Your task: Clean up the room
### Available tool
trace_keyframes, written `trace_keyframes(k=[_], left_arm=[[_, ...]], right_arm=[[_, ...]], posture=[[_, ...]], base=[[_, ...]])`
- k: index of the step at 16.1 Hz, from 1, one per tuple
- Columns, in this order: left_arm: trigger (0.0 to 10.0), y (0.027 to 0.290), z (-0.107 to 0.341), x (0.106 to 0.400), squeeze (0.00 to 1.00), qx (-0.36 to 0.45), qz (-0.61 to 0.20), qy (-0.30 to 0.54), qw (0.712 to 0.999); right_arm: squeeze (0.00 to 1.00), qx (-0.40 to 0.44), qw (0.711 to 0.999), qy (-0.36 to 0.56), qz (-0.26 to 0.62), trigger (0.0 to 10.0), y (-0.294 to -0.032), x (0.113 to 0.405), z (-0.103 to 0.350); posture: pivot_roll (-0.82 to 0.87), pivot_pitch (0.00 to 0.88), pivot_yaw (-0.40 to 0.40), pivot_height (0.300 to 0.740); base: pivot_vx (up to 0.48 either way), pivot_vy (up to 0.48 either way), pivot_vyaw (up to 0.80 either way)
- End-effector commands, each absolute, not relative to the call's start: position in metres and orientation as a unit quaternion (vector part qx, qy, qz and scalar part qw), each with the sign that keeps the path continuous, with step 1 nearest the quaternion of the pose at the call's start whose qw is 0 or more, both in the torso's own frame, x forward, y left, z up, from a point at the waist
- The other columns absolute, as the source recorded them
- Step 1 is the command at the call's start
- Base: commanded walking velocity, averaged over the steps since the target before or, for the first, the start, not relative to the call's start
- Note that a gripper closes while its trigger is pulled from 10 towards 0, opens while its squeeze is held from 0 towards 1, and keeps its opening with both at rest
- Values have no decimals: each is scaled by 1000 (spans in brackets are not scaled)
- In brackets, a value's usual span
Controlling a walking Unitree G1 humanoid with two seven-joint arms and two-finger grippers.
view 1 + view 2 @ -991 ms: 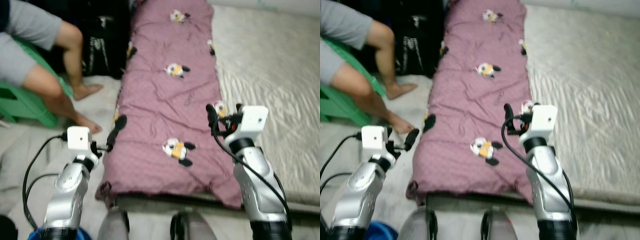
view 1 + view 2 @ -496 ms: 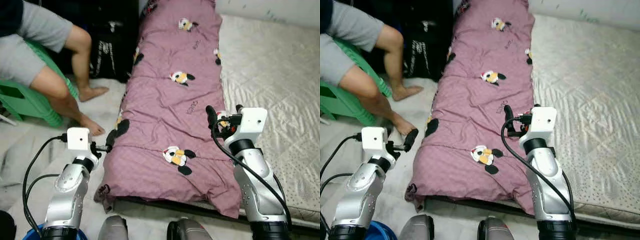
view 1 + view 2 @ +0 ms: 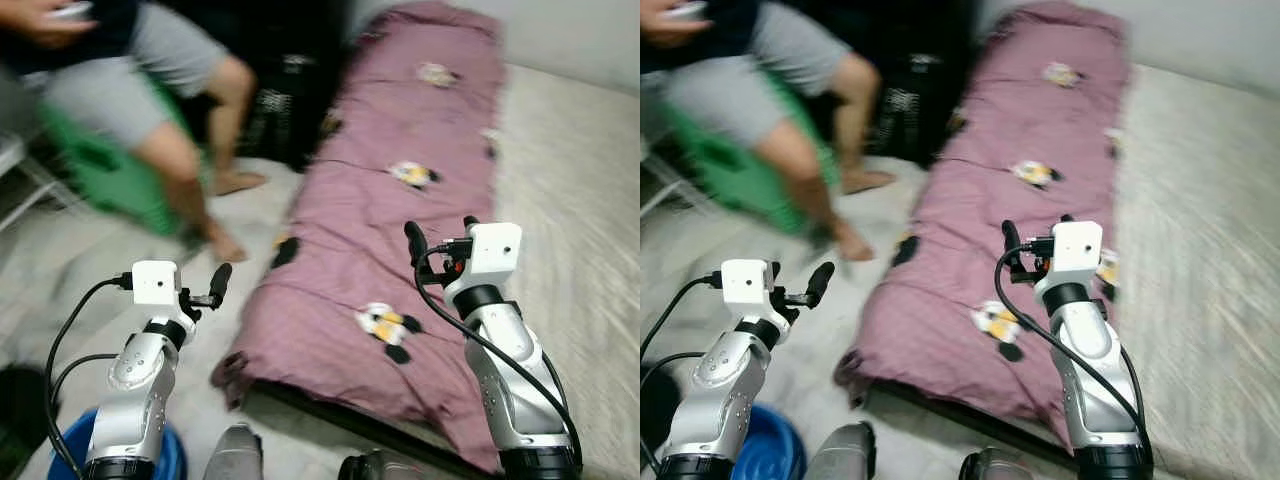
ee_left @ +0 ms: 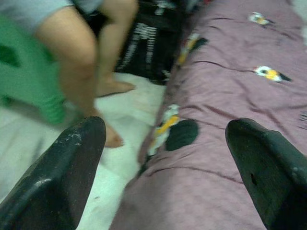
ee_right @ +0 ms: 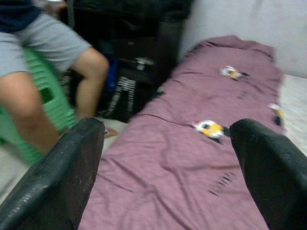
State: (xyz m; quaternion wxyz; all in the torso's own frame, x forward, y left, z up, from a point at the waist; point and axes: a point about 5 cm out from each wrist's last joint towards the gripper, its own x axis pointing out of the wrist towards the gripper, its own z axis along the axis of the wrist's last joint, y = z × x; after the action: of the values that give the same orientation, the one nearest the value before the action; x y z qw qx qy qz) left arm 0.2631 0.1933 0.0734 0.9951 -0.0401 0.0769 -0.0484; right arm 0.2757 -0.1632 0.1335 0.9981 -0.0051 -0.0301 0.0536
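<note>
Mauve quilt with cartoon prints lies along pale mattress; person sits on green stool. Left gripper, right gripper raised forward, 2 fingers apart, empty.

Left gripper: we hold it raised forward, fingers apart, nothing between.
Right gripper: also raised forward, fingers spread wide, empty.

A matt mauve cloth quilt, softly wrinkled and printed with cartoon figures, lies along a pale mattress with a faintly shiny, ribbed fabric cover. Left of the quilt, a smooth green plastic stool seats a person in grey cloth shorts. Nearer, the arms are brushed silver metal, with matt black fingers.
</note>
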Motion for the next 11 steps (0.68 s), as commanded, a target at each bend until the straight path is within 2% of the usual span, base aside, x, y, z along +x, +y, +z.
trace_keyframes(k=[1,4,11], left_arm=[[10000,193,71,262,0,-36,-46,82,995],[10000,194,74,264,0,-50,-40,69,996],[10000,190,78,266,0,-49,-42,61,996]], right_arm=[[0,-14,998,-35,56,10000,-165,277,135],[0,-38,997,-43,51,10000,-168,280,136],[0,-28,996,-44,79,10000,-160,283,133]], posture=[[-10,111,-39,740],[-11,112,-41,740],[4,96,-50,740]], base=[[0,0,800],[0,0,800],[0,0,796]])
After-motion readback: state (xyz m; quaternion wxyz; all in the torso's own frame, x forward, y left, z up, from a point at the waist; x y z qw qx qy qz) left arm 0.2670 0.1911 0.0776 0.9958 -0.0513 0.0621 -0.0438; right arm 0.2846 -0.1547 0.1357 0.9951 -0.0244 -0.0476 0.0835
